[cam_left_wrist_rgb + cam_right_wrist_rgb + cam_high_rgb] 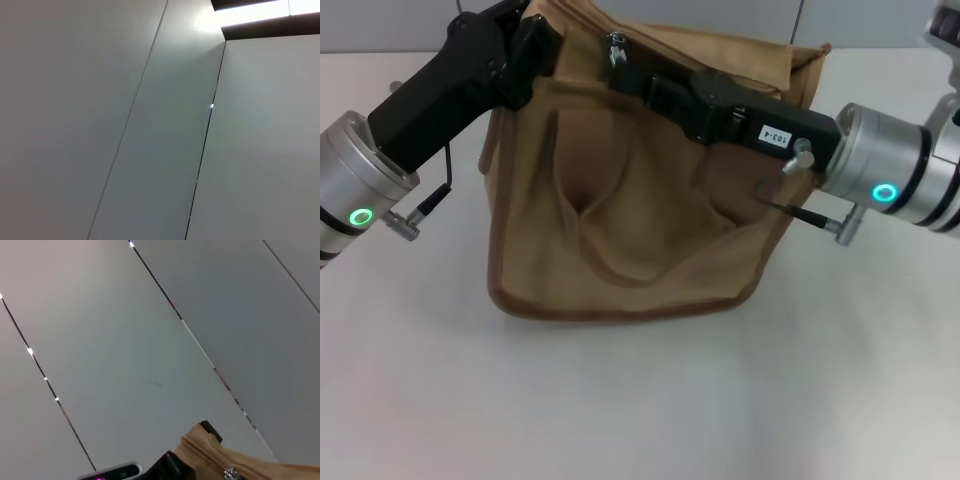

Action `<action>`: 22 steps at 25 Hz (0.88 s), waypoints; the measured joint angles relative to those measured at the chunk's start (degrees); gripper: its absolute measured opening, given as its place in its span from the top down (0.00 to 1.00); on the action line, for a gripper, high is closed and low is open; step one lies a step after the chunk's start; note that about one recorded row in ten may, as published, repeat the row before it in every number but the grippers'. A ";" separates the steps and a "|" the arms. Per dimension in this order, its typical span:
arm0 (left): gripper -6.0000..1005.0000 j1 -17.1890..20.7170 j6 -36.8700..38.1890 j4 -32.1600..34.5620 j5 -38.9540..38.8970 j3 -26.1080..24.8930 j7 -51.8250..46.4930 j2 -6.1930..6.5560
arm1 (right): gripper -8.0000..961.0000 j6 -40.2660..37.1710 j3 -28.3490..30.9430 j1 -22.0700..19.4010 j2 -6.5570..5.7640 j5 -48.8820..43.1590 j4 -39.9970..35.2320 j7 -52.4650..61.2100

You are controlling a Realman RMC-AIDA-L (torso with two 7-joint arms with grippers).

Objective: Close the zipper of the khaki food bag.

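I count one boxy tan canvas food bag [620, 240] with darker brown piping, standing on one white table [640, 400]. On its top I see one small silver metal zipper pull [616, 45] and one tan strap handle [610, 250] hanging down the front face. Two of my black grippers are at it, my left gripper [535, 45] and my right gripper [640, 75], each on one silver arm.
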 joint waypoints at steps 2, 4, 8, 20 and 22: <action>0.97 0.44 -0.08 0.00 -0.12 -0.23 0.05 0.00 | 0.98 -0.11 -0.05 -1.07 0.00 -0.01 -0.74 -0.02; 0.97 0.60 -0.10 0.03 -0.23 -0.26 0.07 0.00 | 0.98 -0.46 -0.02 -2.34 -0.03 -0.03 -1.81 0.00; 0.97 1.16 -0.22 0.30 -0.79 -0.30 0.12 0.01 | 0.99 -2.46 0.13 -4.46 -0.42 -0.05 -3.25 0.32; 0.97 0.81 0.44 -1.19 -1.13 0.06 0.80 0.00 | 0.99 -4.49 -0.42 -4.59 -0.14 1.62 -4.81 -0.07; 0.97 0.74 0.52 -1.28 -1.13 0.07 0.80 0.00 | 0.99 -4.96 -0.47 -4.13 -0.12 1.63 -4.80 -0.09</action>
